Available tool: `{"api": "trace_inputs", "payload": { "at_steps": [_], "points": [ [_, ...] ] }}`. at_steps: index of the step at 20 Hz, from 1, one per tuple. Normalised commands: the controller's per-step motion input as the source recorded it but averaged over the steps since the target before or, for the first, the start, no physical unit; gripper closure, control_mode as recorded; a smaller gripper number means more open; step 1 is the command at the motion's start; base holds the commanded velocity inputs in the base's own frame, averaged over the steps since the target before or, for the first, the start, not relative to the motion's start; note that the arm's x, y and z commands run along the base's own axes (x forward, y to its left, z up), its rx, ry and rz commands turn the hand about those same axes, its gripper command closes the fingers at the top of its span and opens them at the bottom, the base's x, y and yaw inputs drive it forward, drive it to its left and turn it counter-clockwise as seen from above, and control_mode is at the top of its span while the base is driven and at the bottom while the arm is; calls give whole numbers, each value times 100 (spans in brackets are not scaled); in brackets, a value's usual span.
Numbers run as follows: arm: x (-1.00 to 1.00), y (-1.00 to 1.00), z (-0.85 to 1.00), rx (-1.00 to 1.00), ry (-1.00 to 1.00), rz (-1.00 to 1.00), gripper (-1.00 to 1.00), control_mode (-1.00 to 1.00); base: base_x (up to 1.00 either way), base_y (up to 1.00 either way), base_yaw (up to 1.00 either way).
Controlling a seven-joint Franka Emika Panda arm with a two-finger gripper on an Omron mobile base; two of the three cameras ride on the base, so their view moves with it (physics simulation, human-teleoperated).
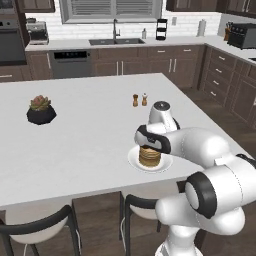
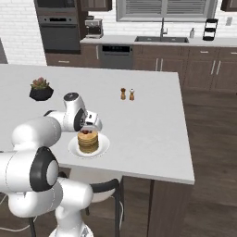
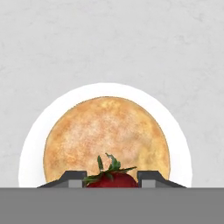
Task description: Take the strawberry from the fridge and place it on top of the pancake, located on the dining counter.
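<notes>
The golden-brown pancake (image 3: 107, 138) stack sits on a white plate (image 3: 30, 148) near the front edge of the white dining counter (image 1: 75, 145). The dark-red strawberry (image 3: 111, 179) with green leaves is pinched between my fingertips (image 3: 72, 178), over the middle of the stack. In the left base view my gripper (image 1: 150, 143) hangs just above the pancake (image 1: 149, 156), shut on the berry. The right base view shows the gripper (image 2: 88, 127) close over the pancake (image 2: 88, 141), with a red speck of strawberry (image 2: 85, 132) at the top. The fridge is out of view.
A succulent in a black pot (image 1: 41, 111) stands at the counter's left. Salt and pepper shakers (image 1: 139, 99) stand behind the plate. Dark-framed stools (image 1: 35, 225) are tucked under the front edge. Wall counters with a sink (image 1: 116, 41) lie beyond.
</notes>
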Motion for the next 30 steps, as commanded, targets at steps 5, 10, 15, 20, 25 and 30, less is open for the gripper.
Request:
{"api": "trace_inputs", "payload": {
  "at_steps": [5,10,15,20,25,30],
  "points": [
    [0,0,-5,0,0,0,100,-100,0,0,0],
    [0,0,-5,0,0,0,100,-100,0,0,0],
    [7,0,2,0,-5,0,100,-100,0,0,0],
    [12,0,2,0,-1,0,100,-100,0,0,0],
    [0,0,-6,0,0,0,100,-100,0,0,0],
    [0,0,-10,0,0,0,100,-100,0,0,0]
  ]
}}
